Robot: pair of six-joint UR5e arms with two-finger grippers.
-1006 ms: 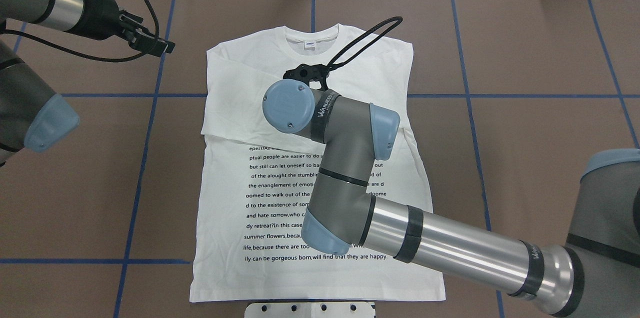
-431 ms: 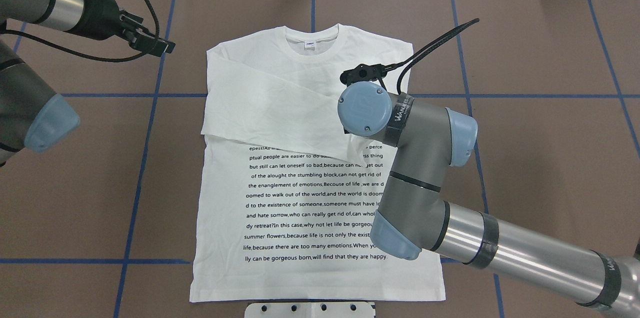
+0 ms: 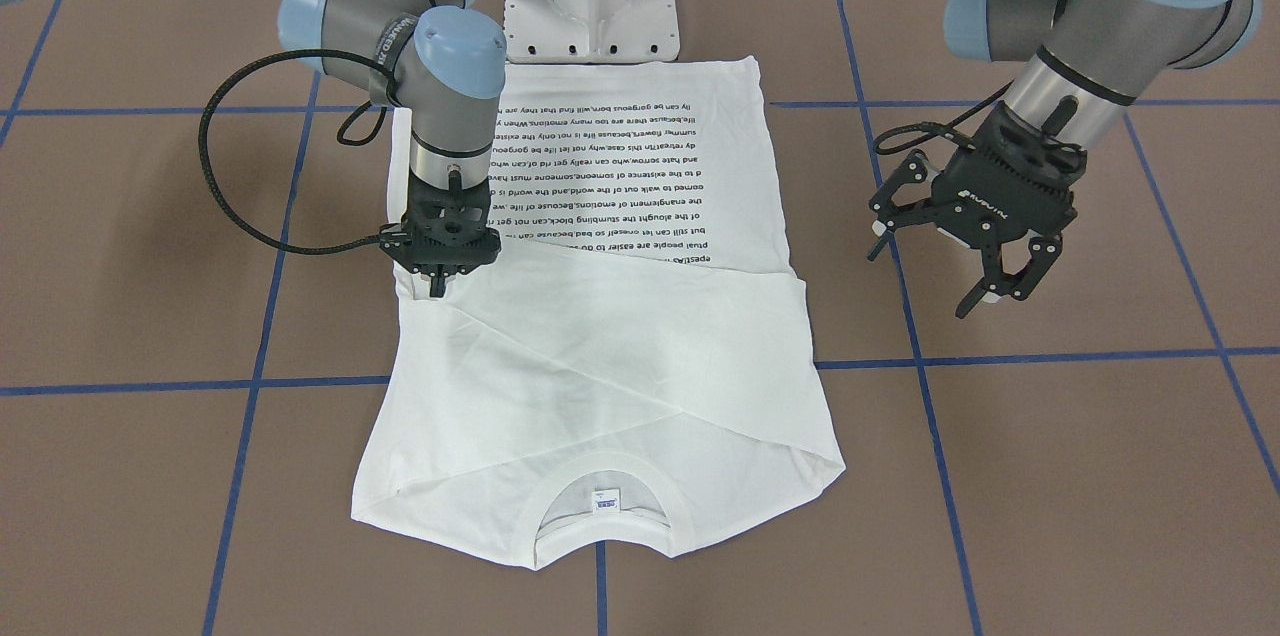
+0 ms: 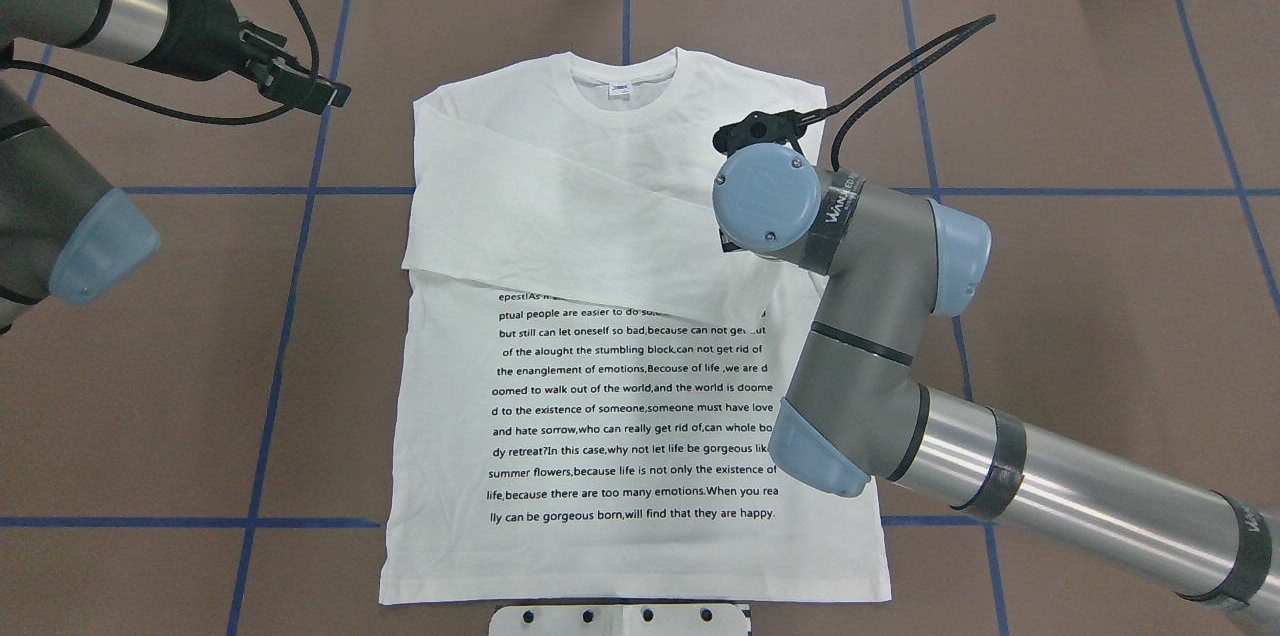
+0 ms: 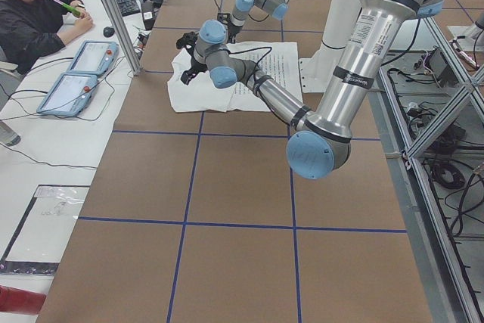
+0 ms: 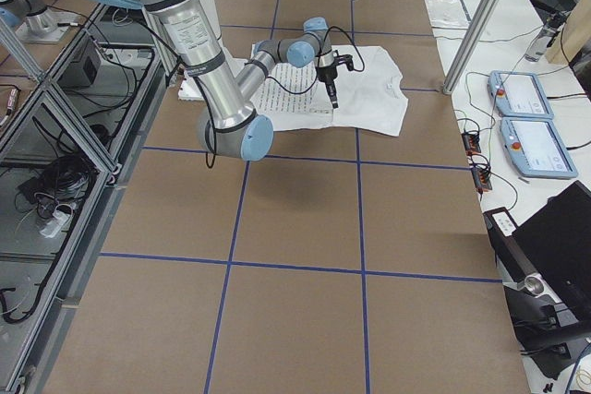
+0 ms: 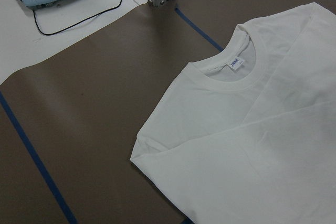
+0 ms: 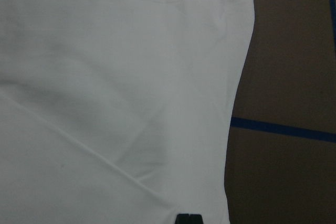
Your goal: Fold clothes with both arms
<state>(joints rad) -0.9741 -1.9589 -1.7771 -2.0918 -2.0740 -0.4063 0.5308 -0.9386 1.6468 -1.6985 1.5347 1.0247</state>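
Two hands are shown from the front: the left hand [image 3: 928,274] is held released beside the T-shirt [image 3: 620,346], apparently to stay clear of the fold; the right hand [image 3: 438,286] is clenched at its side edge. From overhead, the T-shirt is seen flat on the counter [image 4: 1050,116], sleeves [image 4: 560,226] folded in.

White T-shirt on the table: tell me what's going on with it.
The white long-sleeved T-shirt lies flat on the brown table, printed text up. Its sleeves are folded across the chest, and the body is not yet folded. The right gripper is shut and points down over the shirt's edge on the robot's right, with the end of a sleeve pinched. The left gripper is open and hangs above bare table beside the shirt, holding nothing.
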